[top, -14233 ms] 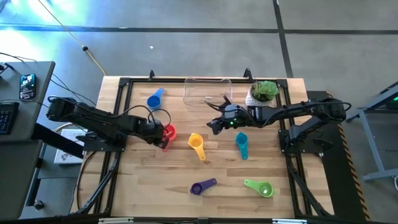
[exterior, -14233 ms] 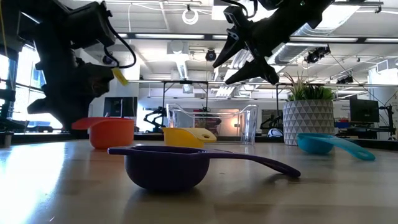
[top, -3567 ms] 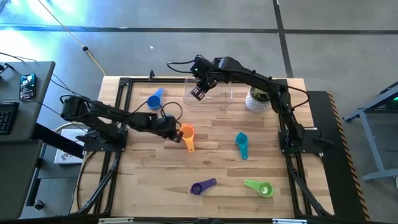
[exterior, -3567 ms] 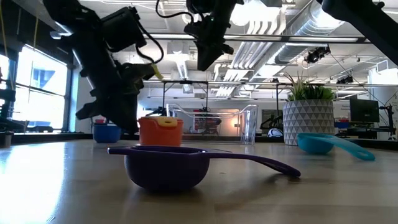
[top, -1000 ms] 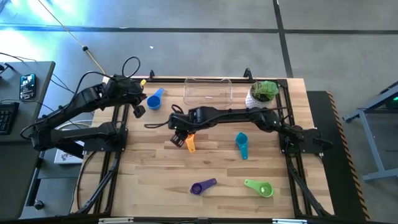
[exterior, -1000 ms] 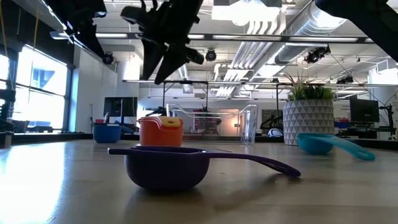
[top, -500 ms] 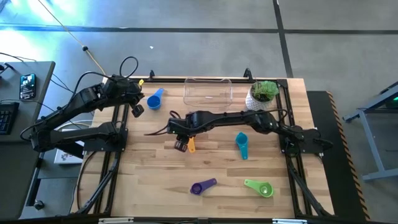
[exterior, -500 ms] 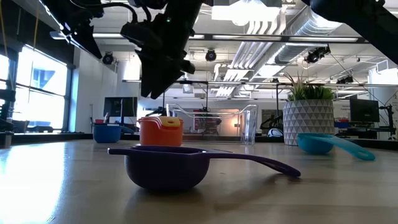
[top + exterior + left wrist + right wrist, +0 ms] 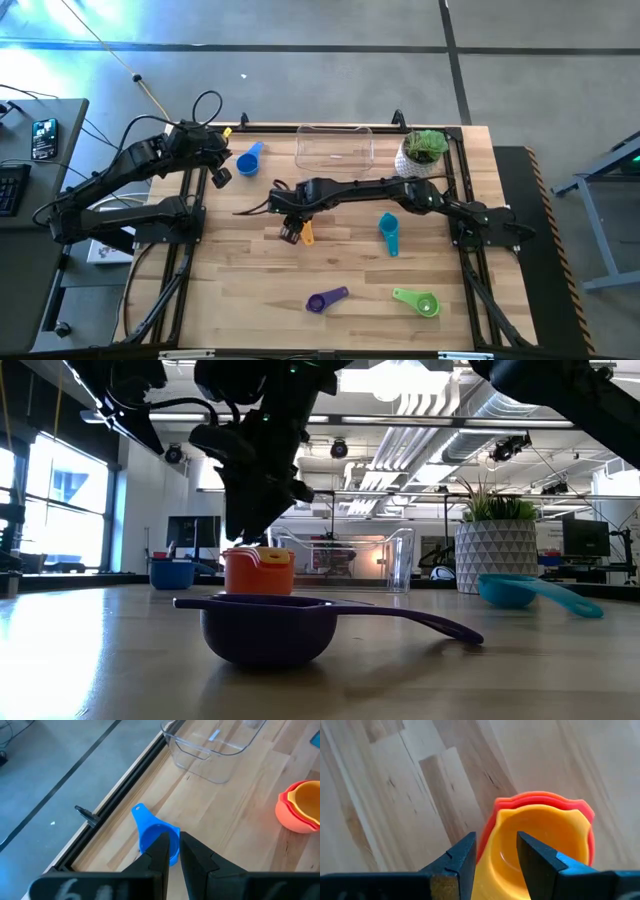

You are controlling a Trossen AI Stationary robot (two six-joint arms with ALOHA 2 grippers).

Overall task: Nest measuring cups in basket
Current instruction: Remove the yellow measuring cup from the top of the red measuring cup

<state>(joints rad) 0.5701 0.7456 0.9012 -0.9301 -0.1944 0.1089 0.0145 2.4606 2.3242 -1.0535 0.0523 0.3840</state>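
Cups, stacked: yellow cup [image 9: 540,837] sits inside a red cup [image 9: 491,827], with the red rim [image 9: 547,796] showing around it; the stack [image 9: 303,230] lies left of centre in the high view, on the worktop [image 9: 350,270].
Blue cup [image 9: 247,160]: upper left of the high view, alone, handle pointing up-right, well apart from the stack.
Teal cup [image 9: 388,233]: right of centre, handle toward the bottom of the frame.
Purple cup [image 9: 324,300]: lower centre; nearest to the low camera [image 9: 265,625], handle pointing to the right.
Green cup [image 9: 420,301]: lower right, near the purple one but apart from it.
Basket [image 9: 334,146]: upper centre at the far edge of the worktop, just left of the plant pot [image 9: 419,152]; no cup shows inside it.
Right pincer [image 9: 291,232]: arm stretched across the middle of the high view to the stack; in the right wrist view the fingers [image 9: 462,857] are parted, one outside the stack's wall and one over the yellow bowl; released, not closed on the rim. In the low view it hangs just above the stack [image 9: 258,572].
Left pincer [image 9: 219,176]: raised at the upper left of the high view, beside the blue cup; in the left wrist view its fingers [image 9: 160,851] stand close together with a narrow gap, above the blue cup [image 9: 156,836], grasping nothing.
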